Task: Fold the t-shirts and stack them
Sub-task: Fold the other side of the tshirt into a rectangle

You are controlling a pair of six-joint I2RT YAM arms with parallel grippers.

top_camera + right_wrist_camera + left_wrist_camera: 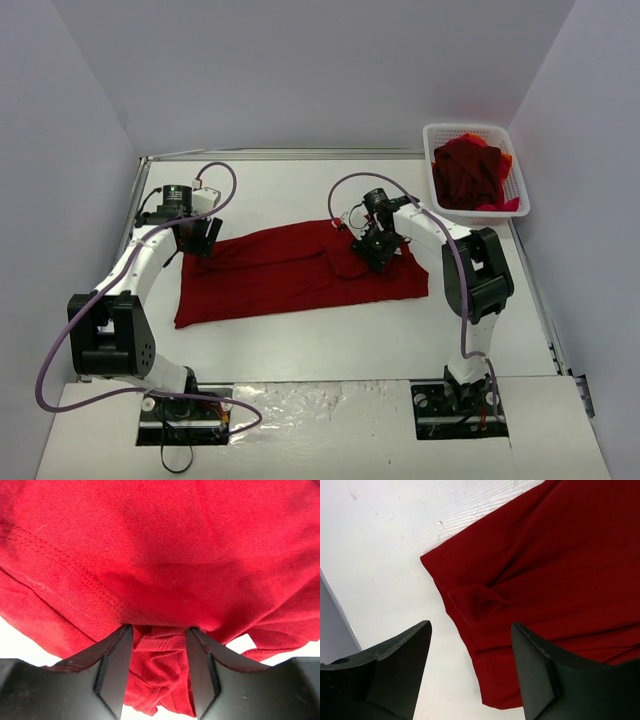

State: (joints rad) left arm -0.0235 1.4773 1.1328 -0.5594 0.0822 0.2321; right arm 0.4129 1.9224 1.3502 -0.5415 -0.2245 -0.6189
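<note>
Lying between the right gripper's open fingers, the t-shirt isn't pinched there yet.

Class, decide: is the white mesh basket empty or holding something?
Holding: the basket contains a heap of red t-shirts up to its rim.

basket: white mesh, far-right corner | table: white

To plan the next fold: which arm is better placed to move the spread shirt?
Right. The right fingers are open around the t-shirt cloth, so they could close on it for the fold. The left fingers stand open above its corner, holding nothing.
</note>
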